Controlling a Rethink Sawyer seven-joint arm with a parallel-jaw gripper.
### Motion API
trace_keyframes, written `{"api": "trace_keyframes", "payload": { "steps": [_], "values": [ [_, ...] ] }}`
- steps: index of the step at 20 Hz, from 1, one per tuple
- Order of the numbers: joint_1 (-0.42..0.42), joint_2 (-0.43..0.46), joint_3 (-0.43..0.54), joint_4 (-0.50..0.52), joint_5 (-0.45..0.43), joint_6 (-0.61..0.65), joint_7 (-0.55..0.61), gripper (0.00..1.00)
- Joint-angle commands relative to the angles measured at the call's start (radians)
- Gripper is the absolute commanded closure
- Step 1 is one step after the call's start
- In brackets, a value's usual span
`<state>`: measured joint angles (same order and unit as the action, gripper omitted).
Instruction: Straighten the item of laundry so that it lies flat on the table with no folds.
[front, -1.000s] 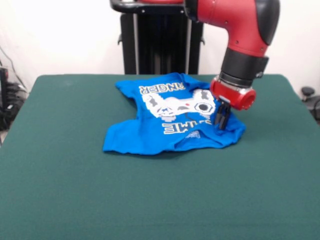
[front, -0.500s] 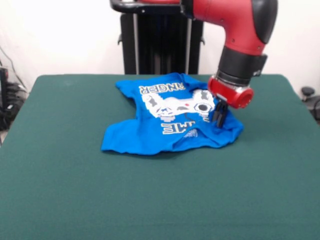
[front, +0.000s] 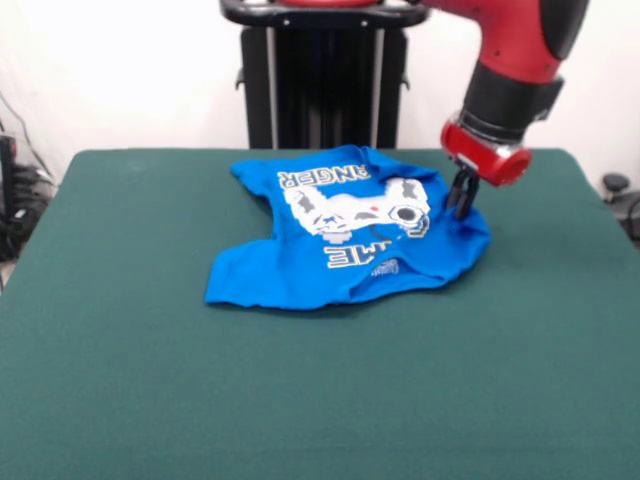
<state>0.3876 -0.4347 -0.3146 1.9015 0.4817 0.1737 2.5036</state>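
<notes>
The item of laundry (front: 330, 255) is a bright blue T-shirt, crumpled on the far middle of the dark green table (front: 300, 400). Its white controller print (front: 360, 212) and lettering face up. A fold runs along its near edge, and the right part is rumpled. My gripper (front: 462, 205) hangs from the red arm at the shirt's right edge. Its dark fingers are drawn together on a pinch of blue cloth that rises slightly toward them.
The black pedestal (front: 320, 80) stands behind the table's far edge. Green table surface stretches wide in front of the shirt and to both sides. Cables and dark equipment (front: 15, 200) sit off the left side of the table.
My gripper has moved up and to the right, from the shirt's right middle to its right edge. The cloth there has been drawn slightly rightward with it.
</notes>
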Motion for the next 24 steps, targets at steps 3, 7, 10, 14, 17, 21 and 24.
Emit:
{"api": "trace_keyframes", "payload": {
  "steps": [3, 7, 10, 14, 17, 21, 24],
  "values": [
    [0.012, 0.052, 0.034, -0.055, 0.084, 0.037, 0.219, 1.00],
    [0.034, 0.069, 0.013, -0.066, 0.098, 0.046, 0.230, 1.00],
    [0.033, 0.114, 0.042, -0.082, 0.129, 0.003, 0.247, 1.00],
    [0.068, 0.132, 0.037, -0.106, 0.186, 0.080, 0.306, 1.00],
    [0.141, 0.142, -0.038, -0.152, 0.219, 0.229, 0.398, 1.00],
    [0.195, 0.146, -0.112, -0.191, 0.230, 0.354, 0.474, 1.00],
    [0.220, 0.142, -0.144, -0.216, 0.230, 0.412, 0.511, 1.00]
  ]
}}
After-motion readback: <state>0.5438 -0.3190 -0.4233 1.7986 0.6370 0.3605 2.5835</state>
